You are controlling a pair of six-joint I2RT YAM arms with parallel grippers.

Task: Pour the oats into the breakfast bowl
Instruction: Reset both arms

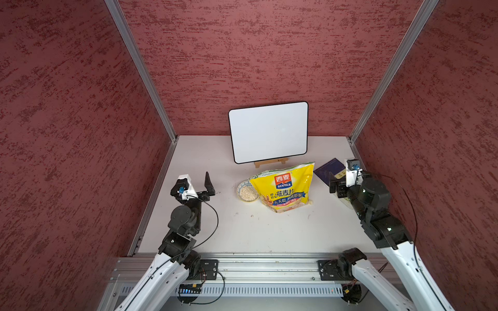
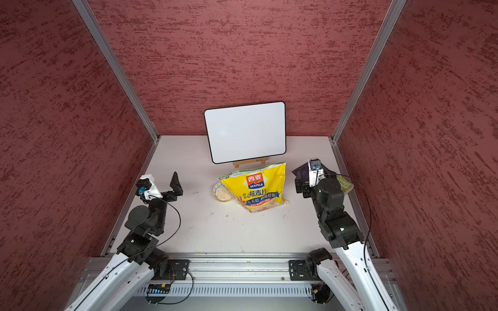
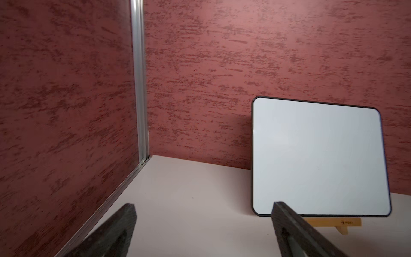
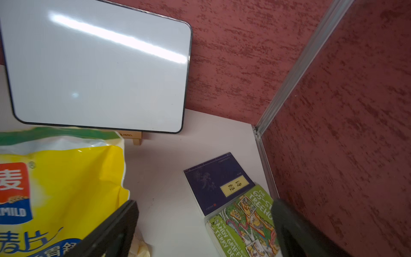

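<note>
**Oats in the bowl, pouch upright beside it, both arms clear**

A pale worktop inside a red-walled booth is seen from above. Near its middle stands a large yellow plastic pouch of oats, printed with a red-and-blue logo and topped by a green-and-white strip. Just beside it, on the robot's left, a small round white ceramic bowl with a blue patterned rim is set. The pouch's edge overlaps the bowl in both top views, so contact cannot be ruled out. The bowl is filled with a bed of pale beige oat flakes. Whether the pouch's mouth is open cannot be told.

The left fingers are spread wide and empty, well apart from the bowl. The right fingers are likewise spread and empty, near the pouch's side and near a dark blue book and a green illustrated book lying by the wall. Behind the pouch, a blank whiteboard is propped on a small wooden easel.

The pour is judged done. The risk lies in the pouch — soft, tall and unsupported, it could slump onto the bowl and tip it, or shed flakes if its mouth is unsealed. It could also be toppled by a sideways sweep of the right arm. A few stray flakes are scattered on the worktop.
</note>
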